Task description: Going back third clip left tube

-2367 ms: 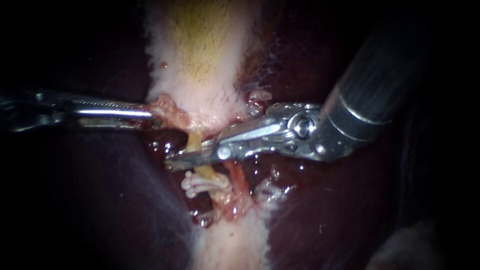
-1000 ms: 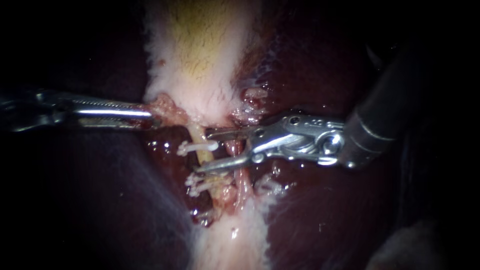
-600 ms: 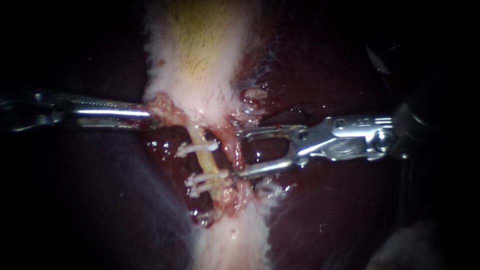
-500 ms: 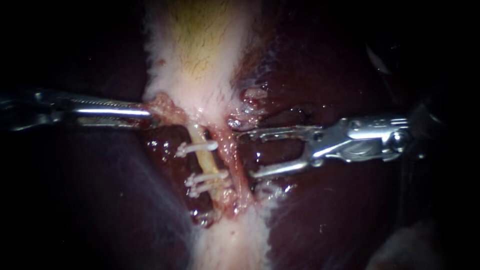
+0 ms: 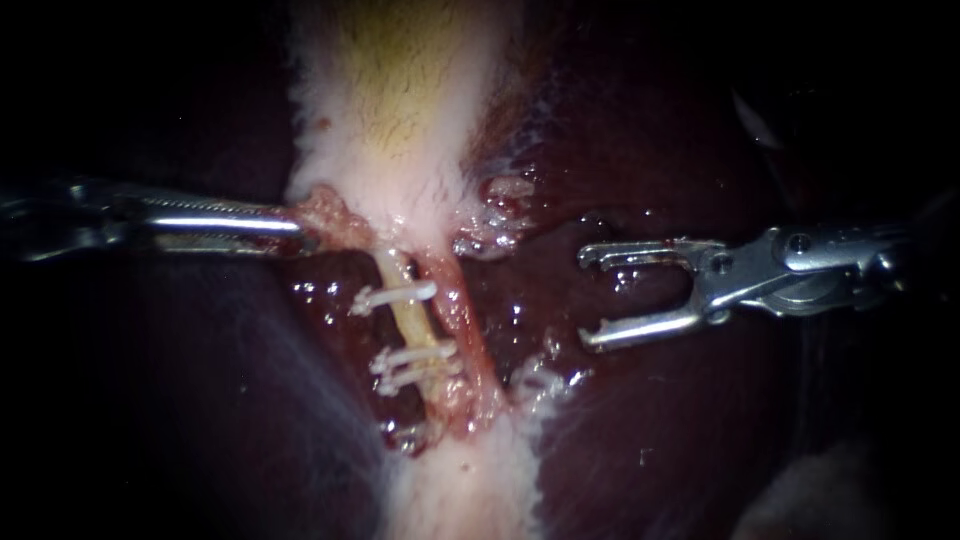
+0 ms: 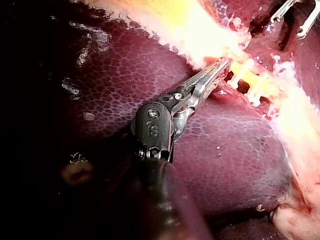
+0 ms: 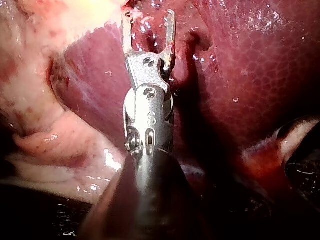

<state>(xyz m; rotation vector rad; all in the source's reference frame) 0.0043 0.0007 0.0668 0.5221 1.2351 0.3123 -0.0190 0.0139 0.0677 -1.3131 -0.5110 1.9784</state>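
A yellowish left tube (image 5: 408,318) runs down from the pale gallbladder (image 5: 395,110). It carries three white clips: one higher up (image 5: 395,295) and two close together lower down (image 5: 412,364). A reddish right tube (image 5: 462,315) lies beside it. My right instrument (image 5: 590,296) stands off to the right of both tubes over the liver, jaws open and empty; in the right wrist view (image 7: 149,20) a wide gap shows between them. My left instrument (image 5: 298,228) comes in level from the left, jaws shut on the ragged tissue at the gallbladder's lower edge (image 6: 220,67).
Dark, wet liver (image 5: 650,420) surrounds the tubes on both sides. Pale fatty tissue (image 5: 460,480) continues below the clips. In the left wrist view the right instrument's open jaws (image 6: 296,15) show beyond the clipped tube.
The right instrument's jaws opened off the left tube, leaving the upper clip on it, and drew back to the right. The left instrument has held still.
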